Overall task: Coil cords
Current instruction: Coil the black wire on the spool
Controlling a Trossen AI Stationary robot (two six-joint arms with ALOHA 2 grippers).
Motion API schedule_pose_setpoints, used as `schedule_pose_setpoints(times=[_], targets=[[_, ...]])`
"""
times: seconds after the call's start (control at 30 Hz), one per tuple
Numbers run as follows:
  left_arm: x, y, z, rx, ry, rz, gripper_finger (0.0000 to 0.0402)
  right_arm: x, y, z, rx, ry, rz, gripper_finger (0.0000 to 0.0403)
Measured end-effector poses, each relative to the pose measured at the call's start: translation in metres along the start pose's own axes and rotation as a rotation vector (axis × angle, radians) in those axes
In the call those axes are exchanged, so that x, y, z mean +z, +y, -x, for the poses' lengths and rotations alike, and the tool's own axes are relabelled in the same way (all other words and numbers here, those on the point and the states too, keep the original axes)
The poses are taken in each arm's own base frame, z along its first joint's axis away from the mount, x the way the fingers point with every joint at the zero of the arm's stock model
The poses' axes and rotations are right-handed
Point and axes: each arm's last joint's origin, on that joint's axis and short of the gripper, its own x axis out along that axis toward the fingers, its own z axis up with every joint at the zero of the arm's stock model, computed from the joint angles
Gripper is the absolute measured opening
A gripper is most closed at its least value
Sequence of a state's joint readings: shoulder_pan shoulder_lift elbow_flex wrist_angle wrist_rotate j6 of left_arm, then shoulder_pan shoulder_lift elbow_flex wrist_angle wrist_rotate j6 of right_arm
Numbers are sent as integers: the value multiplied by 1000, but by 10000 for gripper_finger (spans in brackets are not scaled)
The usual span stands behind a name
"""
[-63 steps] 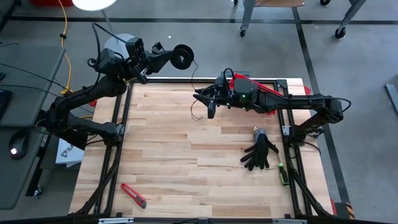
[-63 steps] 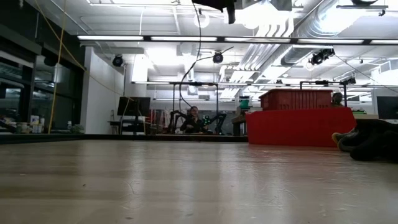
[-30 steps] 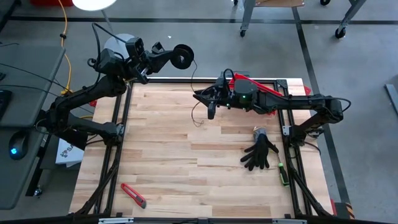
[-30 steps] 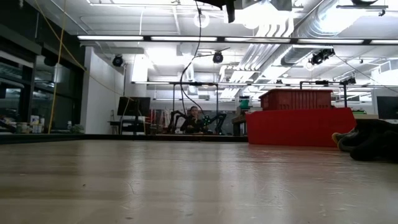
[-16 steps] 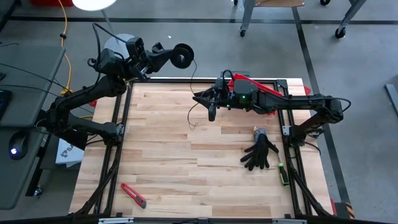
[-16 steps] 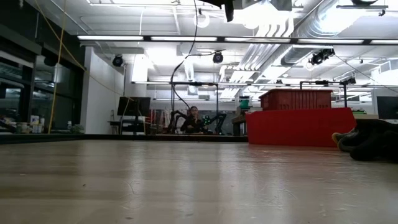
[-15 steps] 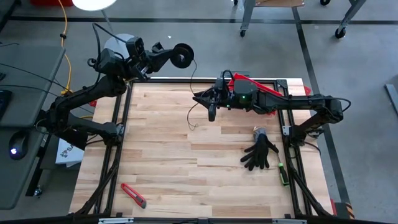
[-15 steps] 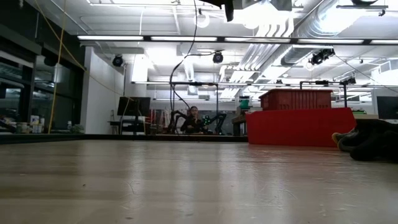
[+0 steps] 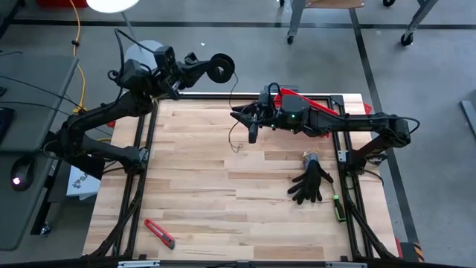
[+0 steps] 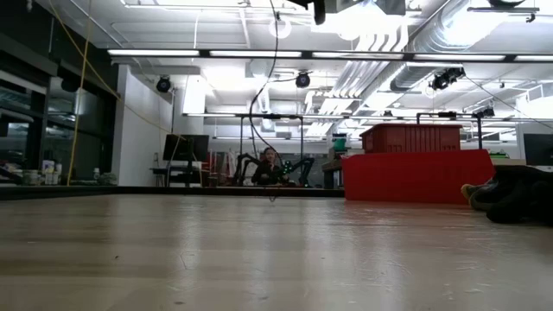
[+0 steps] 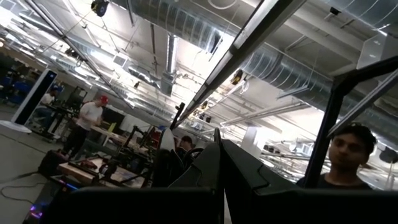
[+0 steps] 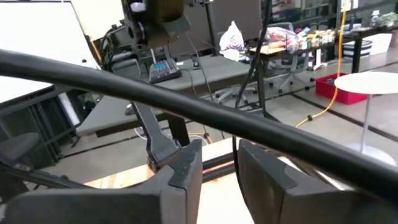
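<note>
Change since earlier: dangling cord (image 9: 236,141) is swinging into a slightly different curl under the right gripper; the arms are barely shifting.
High view, left gripper (image 9: 195,67): it is holding the round black spool (image 9: 219,68) beyond the table's far edge, at about 11 o'clock from the table's middle; fingers are pinched tight on it, likely so the spool can act as the winding core.
High view, right gripper (image 9: 251,128): it is hanging over the far part of the wooden table (image 9: 223,216), at 12 o'clock; the cord is running from the spool down past it and ending in a loose loop, so it is probably guiding the line.
High view, bystanders: a black glove (image 9: 311,184) is lying at 3 o'clock, a red cutter (image 9: 159,233) at 7 o'clock.
Low view: the cord (image 10: 273,104) is hanging down from above, its tail just over the tabletop.
Left wrist view: fingers (image 11: 205,168) are pressing together; people are standing in the room behind.
Right wrist view: two fingers (image 12: 186,168) are standing narrowly apart with the cord (image 12: 235,168) passing through the gap; whether they are pinching it I cannot tell.
</note>
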State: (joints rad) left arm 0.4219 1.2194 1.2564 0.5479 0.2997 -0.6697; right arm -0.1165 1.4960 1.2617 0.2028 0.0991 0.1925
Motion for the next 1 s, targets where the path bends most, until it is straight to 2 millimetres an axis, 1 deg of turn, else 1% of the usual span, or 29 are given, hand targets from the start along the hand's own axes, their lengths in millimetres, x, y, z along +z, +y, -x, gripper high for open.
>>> schedule_pose_setpoints(times=[0.1,0.17,0.4,0.63,0.77,0.8,1.0], targets=[[-2,-1,-1,-3,4,5,3,0,0,0,-5,-1,18,114],[-4,-1,-2,5,-1,10,3,0,0,0,-5,-1,18,118],[-8,0,-5,22,-2,11,3,1,-1,0,-27,-9,52,109],[-8,-1,-5,22,-10,0,3,1,-1,0,-27,-9,62,60],[-8,-1,-5,22,-9,-1,3,1,-1,0,-41,-12,45,13],[-8,-1,-5,23,-9,-1,3,1,-1,0,-46,-13,36,7],[-8,0,-5,21,-3,-15,3,0,-1,0,-28,-10,12,2]])
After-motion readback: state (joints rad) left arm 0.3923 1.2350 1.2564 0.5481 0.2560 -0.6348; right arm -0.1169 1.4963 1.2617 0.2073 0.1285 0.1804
